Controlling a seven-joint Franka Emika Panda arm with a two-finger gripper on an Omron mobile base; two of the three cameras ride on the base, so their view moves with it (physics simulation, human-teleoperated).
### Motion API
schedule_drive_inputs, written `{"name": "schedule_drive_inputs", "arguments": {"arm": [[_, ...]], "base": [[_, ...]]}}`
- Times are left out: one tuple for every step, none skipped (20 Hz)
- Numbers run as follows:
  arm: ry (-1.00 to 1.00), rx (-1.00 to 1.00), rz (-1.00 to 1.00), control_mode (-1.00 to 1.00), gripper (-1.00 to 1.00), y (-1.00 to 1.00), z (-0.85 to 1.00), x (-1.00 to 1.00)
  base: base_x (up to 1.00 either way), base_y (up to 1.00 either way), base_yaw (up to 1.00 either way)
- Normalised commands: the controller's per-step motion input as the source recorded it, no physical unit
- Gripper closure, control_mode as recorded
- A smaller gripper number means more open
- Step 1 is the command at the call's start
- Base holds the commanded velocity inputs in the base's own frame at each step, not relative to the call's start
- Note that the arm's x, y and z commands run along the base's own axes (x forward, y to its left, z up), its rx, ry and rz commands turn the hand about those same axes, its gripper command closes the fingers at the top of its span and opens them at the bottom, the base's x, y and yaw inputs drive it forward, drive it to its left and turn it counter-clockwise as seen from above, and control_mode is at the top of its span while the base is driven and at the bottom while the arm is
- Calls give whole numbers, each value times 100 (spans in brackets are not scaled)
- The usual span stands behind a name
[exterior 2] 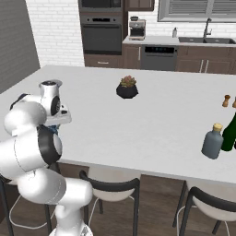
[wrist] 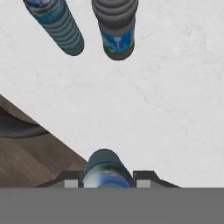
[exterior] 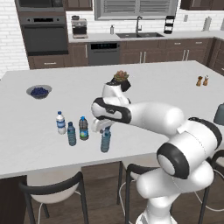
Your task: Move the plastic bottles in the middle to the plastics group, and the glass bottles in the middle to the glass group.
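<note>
The white arm's two-finger gripper (exterior: 105, 130) hangs low over the near edge of the white marble counter (exterior: 175, 92), its jaws closed narrowly around the neck of a slim translucent pale blue plastic bottle (exterior: 105, 140) that stands upright on the counter. In the hand view this held bottle (wrist: 106, 169) sits between the two dark finger tips (wrist: 145, 176), pressed on both sides.

Just left of it stand three small bottles close together: a slim teal-blue bottle (exterior: 71, 134), a bottle with a dark teal-green label (exterior: 83, 128), and farthest left a clear bottle with blue-and-white label and blue cap (exterior: 61, 122).

Well apart, at the counter's right end, the broad grey-blue glass bottle with a tan stopper (exterior 2: 212, 141) stands beside a dark green bottle (exterior 2: 229, 132).
</note>
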Motion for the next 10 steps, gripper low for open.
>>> {"name": "schedule_drive_inputs", "arguments": {"arm": [[0,-8,0,-100,100,75,0,0],[0,-9,0,-100,100,71,0,9],[0,-6,0,-100,100,68,0,15],[0,0,0,-100,100,39,9,32],[0,0,0,-100,100,36,11,33],[0,-1,0,-100,100,48,5,26],[0,0,0,-100,100,44,5,28],[0,-2,0,-100,100,44,7,24],[0,-3,0,-100,100,44,7,21],[0,0,0,-100,100,38,6,22]], "base": [[0,0,0],[0,0,0],[0,0,0],[0,0,0],[0,0,0],[0,0,0],[0,0,0],[0,0,0],[0,0,0],[0,0,0]]}}
